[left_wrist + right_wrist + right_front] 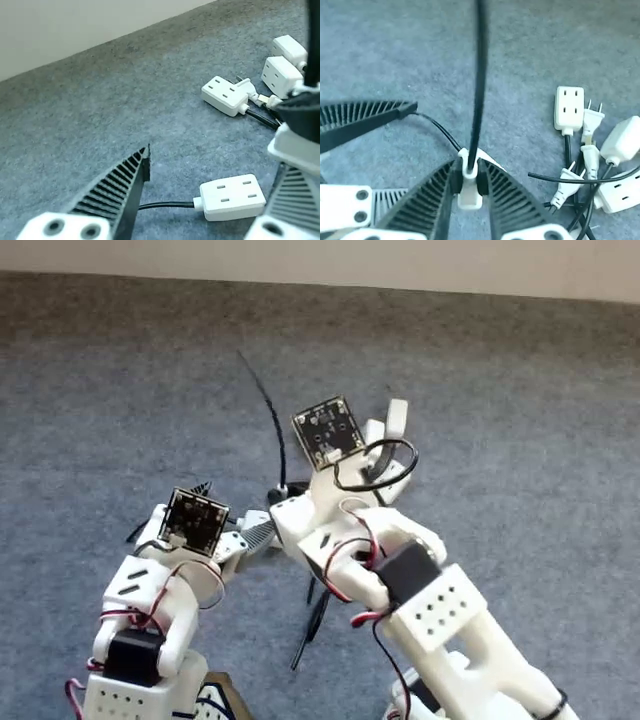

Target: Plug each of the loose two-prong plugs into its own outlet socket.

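My right end effector (469,167) is clamped on a two-prong plug (469,197) just above the outlet socket (232,196). My left end effector (215,175) stands apart, flanking that socket. Risk: the unbraced socket slides on the surface (100,100) and the prongs miss the slots.

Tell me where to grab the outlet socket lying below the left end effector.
Take the outlet socket by its two long side walls, near the cord end, coming straight down. It lies flat, slots up, with the cord leaving one short end. Those walls are parallel, and gripping them should leave the slots clear.
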`<state>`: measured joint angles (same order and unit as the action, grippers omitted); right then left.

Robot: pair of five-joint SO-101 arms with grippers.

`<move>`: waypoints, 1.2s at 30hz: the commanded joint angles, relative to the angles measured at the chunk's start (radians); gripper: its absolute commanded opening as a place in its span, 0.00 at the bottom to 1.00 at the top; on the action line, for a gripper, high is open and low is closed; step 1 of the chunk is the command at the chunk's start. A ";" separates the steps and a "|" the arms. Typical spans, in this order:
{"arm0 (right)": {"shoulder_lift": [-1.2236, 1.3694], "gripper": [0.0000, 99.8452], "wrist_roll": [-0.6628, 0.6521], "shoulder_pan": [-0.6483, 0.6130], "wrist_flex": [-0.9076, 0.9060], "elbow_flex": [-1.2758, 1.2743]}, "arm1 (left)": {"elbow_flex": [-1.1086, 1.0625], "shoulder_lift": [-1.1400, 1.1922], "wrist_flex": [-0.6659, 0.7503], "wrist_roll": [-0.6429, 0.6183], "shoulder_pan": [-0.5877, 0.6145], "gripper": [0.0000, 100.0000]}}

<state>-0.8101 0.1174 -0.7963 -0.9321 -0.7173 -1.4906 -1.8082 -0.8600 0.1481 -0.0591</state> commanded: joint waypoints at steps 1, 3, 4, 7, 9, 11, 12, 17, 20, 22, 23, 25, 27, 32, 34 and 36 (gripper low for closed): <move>-0.047 0.01 -0.020 0.002 -0.053 0.068 | 0.008 -0.008 0.032 0.002 0.021 0.36; -0.045 0.01 -0.021 0.007 -0.054 0.065 | 0.008 -0.008 0.032 0.002 0.022 0.36; -0.045 0.01 -0.023 0.008 -0.054 0.058 | 0.008 -0.008 0.032 0.002 0.022 0.36; -0.045 0.01 -0.058 0.008 -0.059 0.036 | 0.005 -0.008 0.032 0.002 0.053 0.36; -0.045 0.01 -0.064 0.016 -0.062 0.033 | 0.005 -0.008 0.032 0.002 0.074 0.36; -0.045 0.01 -0.077 0.038 -0.071 0.024 | -0.002 -0.008 0.032 0.002 0.081 0.36; -0.045 0.01 -0.077 0.048 -0.071 0.016 | -0.007 -0.008 0.032 0.002 0.082 0.36; -0.044 0.01 -0.077 0.105 -0.068 0.015 | -0.008 -0.010 0.032 0.002 0.084 0.36; -0.022 0.01 -0.068 0.122 -0.038 0.021 | 0.001 -0.010 0.035 -0.003 0.154 0.36; 0.045 0.01 -0.038 0.131 -0.007 0.035 | -0.008 -0.007 0.077 -0.008 0.240 0.33; 0.096 0.01 -0.014 0.131 -0.001 0.061 | -0.012 -0.005 0.091 -0.017 0.278 0.31; 0.229 0.01 0.026 0.134 -0.004 0.140 | -0.013 -0.005 0.091 -0.083 0.337 0.27; 0.363 0.01 0.071 0.136 -0.030 0.251 | -0.018 -0.005 0.094 -0.126 0.380 0.24; 0.605 0.01 0.198 0.134 -0.133 0.492 | -0.019 -0.007 0.095 -0.213 0.486 0.22; 0.659 0.01 0.236 0.150 -0.140 0.524 | -0.019 -0.008 0.095 -0.241 0.533 0.22; 0.690 0.01 0.276 0.159 -0.139 0.526 | -0.019 -0.010 0.095 -0.253 0.564 0.22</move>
<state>-0.1381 0.3368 -0.6628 -1.0625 -0.2662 -1.5136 -1.8098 -0.7833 -0.0683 0.4319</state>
